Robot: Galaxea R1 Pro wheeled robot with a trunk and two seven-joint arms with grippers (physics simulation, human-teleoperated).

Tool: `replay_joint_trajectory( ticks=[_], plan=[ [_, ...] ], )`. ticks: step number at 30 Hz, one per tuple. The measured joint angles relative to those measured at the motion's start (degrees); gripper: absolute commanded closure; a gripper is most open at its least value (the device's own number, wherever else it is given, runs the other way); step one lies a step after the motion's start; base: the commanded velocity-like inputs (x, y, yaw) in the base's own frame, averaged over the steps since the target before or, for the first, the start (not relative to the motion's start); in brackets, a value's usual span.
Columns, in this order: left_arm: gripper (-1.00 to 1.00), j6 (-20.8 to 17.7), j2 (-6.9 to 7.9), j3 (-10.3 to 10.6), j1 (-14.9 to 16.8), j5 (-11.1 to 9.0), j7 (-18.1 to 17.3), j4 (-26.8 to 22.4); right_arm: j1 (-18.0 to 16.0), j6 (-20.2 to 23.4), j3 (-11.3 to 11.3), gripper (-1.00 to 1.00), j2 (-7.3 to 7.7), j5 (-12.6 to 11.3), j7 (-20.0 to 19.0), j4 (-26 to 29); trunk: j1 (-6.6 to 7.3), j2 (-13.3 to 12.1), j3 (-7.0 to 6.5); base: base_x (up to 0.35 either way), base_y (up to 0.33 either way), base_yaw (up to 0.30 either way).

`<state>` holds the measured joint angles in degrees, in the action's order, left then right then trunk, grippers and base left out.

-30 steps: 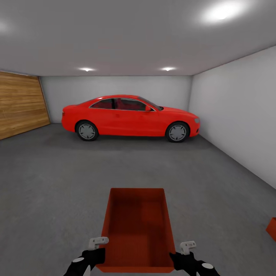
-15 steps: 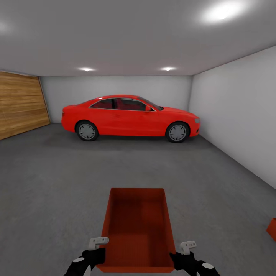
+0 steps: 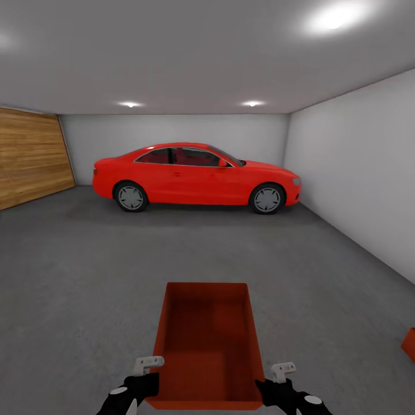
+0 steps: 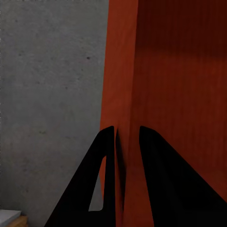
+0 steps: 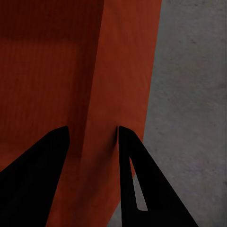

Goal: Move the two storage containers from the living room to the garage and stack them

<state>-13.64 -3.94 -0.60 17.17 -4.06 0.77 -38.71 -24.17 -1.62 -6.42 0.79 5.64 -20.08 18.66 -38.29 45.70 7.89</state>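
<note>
In the garage, we carry an open orange bin (image 3: 206, 346) near us, our left gripper (image 4: 126, 142) pinching its left wall, our right gripper (image 5: 92, 135) its right; rigid, smooth, likely light. A second bin (image 3: 409, 344) sits on the floor (image 3: 69, 276) at far right.

Black left tool (image 3: 151, 377), black right tool (image 3: 271, 380), pale grey brackets, tapered black fingers (image 4: 106, 189)

The storage container (image 3: 207, 346) is plain orange-red, darker inside. The floor (image 3: 75, 276) under it is mottled dark grey concrete. Beyond it stands a glossy red car (image 3: 196, 176) with silver wheels; the walls (image 3: 351, 167) are pale grey, the garage door (image 3: 31, 155) orange-brown wood planks. The fingers (image 4: 106, 189) are black.
</note>
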Motion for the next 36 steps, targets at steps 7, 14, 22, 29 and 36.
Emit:
replay_joint_trajectory(
  ticks=[7,14,22,29,36],
  plan=[
    [1.0,0.0,0.02,0.0,0.0,0.0,0.0,0.0,0.0,0.0,0.0,1.0,-0.02,0.0,0.0,0.0,0.0,0.0,0.0,0.0,0.0,0.0],
    [1.0,0.0,0.04,0.0,0.0,-0.1,0.0,0.0,0.0,0.0,0.0,1.0,-0.03,0.0,0.0,0.0,0.0,0.0,0.0,0.0,0.0,0.0],
    [1.0,0.0,0.09,0.0,0.0,-0.1,0.0,0.0,0.0,0.0,0.0,1.0,-0.07,0.0,0.1,0.0,0.02,0.0,0.0,0.064,0.0,0.0],
    [1.0,-0.1,0.09,0.0,0.0,0.0,-0.1,0.0,0.0,0.0,0.0,1.0,-0.07,0.0,0.1,-0.1,0.03,0.0,0.0,0.241,0.0,0.0],
    [1.0,0.0,0.09,0.0,0.0,-0.1,0.0,0.0,0.0,0.0,0.0,1.0,-0.07,0.0,0.1,0.0,0.01,0.0,0.0,0.19,0.0,0.0]
  ],
)
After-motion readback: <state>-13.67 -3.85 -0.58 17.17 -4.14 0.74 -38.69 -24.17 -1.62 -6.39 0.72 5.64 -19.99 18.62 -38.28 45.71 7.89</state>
